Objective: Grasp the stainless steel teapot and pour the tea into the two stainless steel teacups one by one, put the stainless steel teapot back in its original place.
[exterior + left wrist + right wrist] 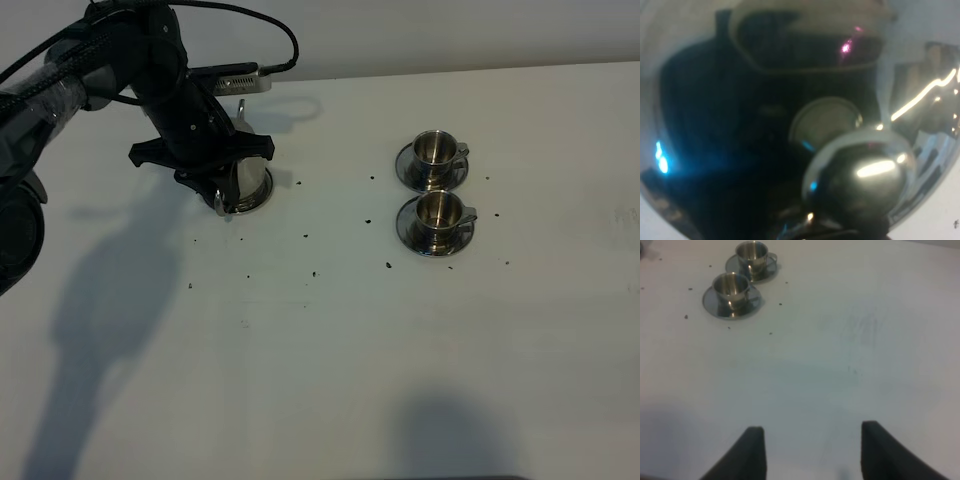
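Note:
The stainless steel teapot (247, 181) stands on the white table at the back left, mostly hidden under my left gripper (215, 165), which is right down over it. In the left wrist view its shiny domed lid (790, 100) and knob (860, 182) fill the picture, and my fingers do not show there. The two stainless steel teacups stand on saucers at the right, one farther (433, 148) and one nearer (437, 210). They also show in the right wrist view (751, 252) (731, 286). No tea shows. My right gripper (812, 450) is open and empty above bare table.
Small dark specks (305, 237) lie scattered on the white table (330, 360) between the teapot and the cups. The table's back edge (450, 72) runs behind the teapot and cups.

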{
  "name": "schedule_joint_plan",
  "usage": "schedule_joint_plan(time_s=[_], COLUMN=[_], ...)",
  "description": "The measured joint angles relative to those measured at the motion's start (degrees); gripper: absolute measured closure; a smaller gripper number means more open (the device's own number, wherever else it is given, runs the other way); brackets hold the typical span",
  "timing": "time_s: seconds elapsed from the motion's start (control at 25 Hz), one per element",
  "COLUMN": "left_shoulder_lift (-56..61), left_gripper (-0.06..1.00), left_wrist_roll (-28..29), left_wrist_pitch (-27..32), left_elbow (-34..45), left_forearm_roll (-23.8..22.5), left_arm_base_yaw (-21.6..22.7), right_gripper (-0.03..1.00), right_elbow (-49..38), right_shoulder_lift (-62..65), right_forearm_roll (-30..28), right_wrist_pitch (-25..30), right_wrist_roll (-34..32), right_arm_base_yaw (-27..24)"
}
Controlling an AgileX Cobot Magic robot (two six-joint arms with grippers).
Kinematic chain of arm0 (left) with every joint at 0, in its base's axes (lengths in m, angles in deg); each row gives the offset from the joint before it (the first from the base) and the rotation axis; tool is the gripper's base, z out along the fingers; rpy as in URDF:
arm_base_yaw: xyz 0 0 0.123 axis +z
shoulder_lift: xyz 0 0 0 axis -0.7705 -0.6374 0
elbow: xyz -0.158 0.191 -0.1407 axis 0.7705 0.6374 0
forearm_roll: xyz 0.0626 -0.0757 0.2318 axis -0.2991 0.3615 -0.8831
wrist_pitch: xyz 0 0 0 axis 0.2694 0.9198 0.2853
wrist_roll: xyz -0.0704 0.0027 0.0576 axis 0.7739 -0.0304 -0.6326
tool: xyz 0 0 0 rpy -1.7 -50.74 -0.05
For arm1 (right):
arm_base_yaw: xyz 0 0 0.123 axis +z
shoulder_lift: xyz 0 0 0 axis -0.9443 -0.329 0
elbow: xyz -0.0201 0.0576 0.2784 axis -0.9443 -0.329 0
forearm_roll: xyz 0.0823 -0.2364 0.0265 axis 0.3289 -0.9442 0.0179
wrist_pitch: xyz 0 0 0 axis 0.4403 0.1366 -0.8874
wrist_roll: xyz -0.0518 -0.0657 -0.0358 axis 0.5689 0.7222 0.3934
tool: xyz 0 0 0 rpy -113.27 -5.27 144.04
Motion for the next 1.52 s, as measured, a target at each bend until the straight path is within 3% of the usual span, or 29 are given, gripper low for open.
schedule_joint_plan(time_s=[0.48, 0.64, 1.0, 1.4, 1.52], left_shoulder_lift=[1.0, 1.5, 7.8, 9.9, 9.9], left_gripper=[0.72, 0.72, 0.72, 0.72, 0.72], left_wrist_roll=[-1.7, -5.0, -24.6, -42.2, -46.3], left_wrist_pitch=[0.0, 0.0, 0.1, 0.1, 0.1], left_elbow=[-0.2, -0.2, -0.2, -0.2, -0.2], left_forearm_roll=[-1.4, -1.5, -0.6, 11.9, 13.0], left_arm_base_yaw=[0.0, 0.0, 0.0, 0.0, -0.1], right_gripper=[0.55, 0.55, 0.55, 0.55, 0.55], right_elbow=[0.0, 0.0, 0.0, 0.0, 0.0], right_shoulder_lift=[0.0, 0.0, 0.0, 0.0, 0.0], right_forearm_roll=[0.0, 0.0, 0.0, 0.0, 0.0], right_wrist_pitch=[0.0, 0.0, 0.0, 0.0, 0.0], right_wrist_roll=[0.0, 0.0, 0.0, 0.0, 0.0], right_arm_base_yaw=[0.0, 0.0, 0.0, 0.0, 0.0])
